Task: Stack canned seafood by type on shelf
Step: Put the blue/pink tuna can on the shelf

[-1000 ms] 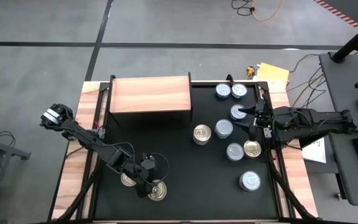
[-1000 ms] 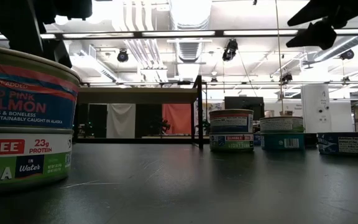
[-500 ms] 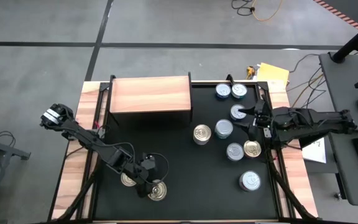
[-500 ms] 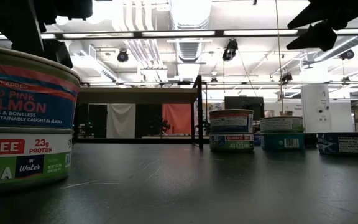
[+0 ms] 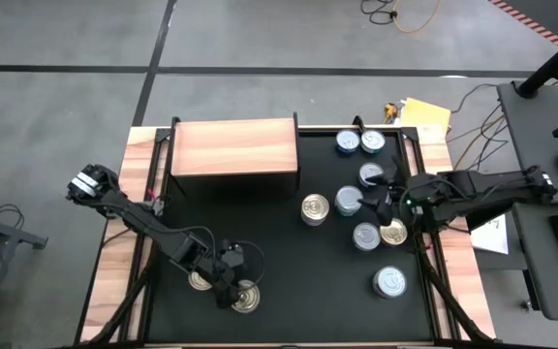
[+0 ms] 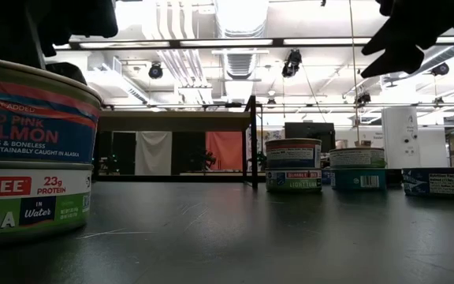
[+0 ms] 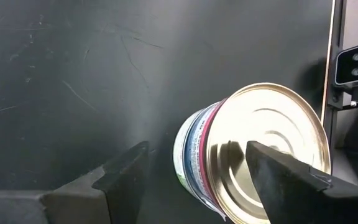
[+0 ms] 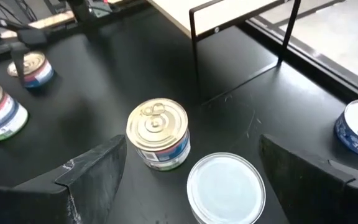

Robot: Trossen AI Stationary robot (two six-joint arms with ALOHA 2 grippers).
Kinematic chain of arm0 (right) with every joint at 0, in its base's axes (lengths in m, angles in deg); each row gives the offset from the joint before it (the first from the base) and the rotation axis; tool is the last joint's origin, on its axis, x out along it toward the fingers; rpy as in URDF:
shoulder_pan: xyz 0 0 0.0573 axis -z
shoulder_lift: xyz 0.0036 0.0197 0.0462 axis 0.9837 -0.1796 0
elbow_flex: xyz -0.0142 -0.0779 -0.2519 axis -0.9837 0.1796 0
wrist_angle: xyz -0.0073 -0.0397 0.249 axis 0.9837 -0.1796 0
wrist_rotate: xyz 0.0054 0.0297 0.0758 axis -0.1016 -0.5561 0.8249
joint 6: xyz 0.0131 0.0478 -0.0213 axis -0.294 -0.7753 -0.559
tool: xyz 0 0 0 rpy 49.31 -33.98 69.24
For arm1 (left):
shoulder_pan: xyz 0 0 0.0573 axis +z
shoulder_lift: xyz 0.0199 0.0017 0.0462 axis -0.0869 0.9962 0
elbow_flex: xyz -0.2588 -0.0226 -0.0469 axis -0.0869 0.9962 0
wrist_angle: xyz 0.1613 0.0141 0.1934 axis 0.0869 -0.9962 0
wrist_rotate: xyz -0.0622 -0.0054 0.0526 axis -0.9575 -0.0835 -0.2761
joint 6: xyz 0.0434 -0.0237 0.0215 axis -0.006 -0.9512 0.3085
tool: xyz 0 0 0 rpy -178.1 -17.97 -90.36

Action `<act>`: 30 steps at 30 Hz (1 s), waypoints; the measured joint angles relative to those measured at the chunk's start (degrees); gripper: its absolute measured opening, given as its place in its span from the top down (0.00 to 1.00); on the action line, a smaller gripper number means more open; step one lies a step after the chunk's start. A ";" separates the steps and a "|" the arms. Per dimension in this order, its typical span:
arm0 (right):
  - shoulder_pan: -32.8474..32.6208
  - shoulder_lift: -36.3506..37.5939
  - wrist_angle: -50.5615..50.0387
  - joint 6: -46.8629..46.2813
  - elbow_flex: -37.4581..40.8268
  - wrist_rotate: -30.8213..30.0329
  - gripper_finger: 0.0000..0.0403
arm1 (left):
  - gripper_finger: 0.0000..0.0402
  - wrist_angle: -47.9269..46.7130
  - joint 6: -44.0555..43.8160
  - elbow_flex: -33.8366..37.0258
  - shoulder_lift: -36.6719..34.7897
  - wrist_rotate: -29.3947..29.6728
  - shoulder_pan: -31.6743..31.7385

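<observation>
Black table (image 5: 289, 271) holds all the work, and by the look of it the sorting has hardly begun: the shelf (image 5: 232, 145) at the back left has a bare top, with no can on it.

At the front left, the left gripper (image 7: 194, 152) hovers low over a gold-topped can (image 7: 260, 155). Its fingers are partly spread, one over the can's lid, and the other stands clear of the side, so I judge nothing is gripped. The low view shows this salmon can (image 6: 30, 110) sitting on a tuna can (image 6: 26, 205), a mixed pile on the table. A second gold top (image 5: 200, 280) lies just beside it.

Right of the shelf sits the main cluster. The right gripper (image 8: 192, 146) hangs above its middle, spread wide and holding nothing, with a gold can (image 8: 157, 134) and a silver one (image 8: 225, 186) beneath.

Counted from above, ten can tops show:
- Gold: four, two at the front left and two in the cluster.
- Silver or blue-white: six, all in the cluster.

At table height at least two piles are two cans deep, so more cans may be hidden under the tops. There is one shelf and two arms.

Everything is left to do: every can still has to go up onto the shelf, grouped by kind.
</observation>
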 joint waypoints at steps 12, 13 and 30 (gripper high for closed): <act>0.00 -0.04 0.00 0.03 0.07 -0.16 0.12 | 0.43 0.04 -0.17 0.00 0.19 0.01 -0.95; 0.00 -0.04 0.00 0.03 0.07 -0.20 0.12 | 0.43 0.04 -0.17 0.00 0.19 0.01 -0.95; 0.00 -0.02 0.00 0.14 0.07 -1.60 0.12 | 0.63 -0.10 0.24 0.00 0.16 -0.03 -0.95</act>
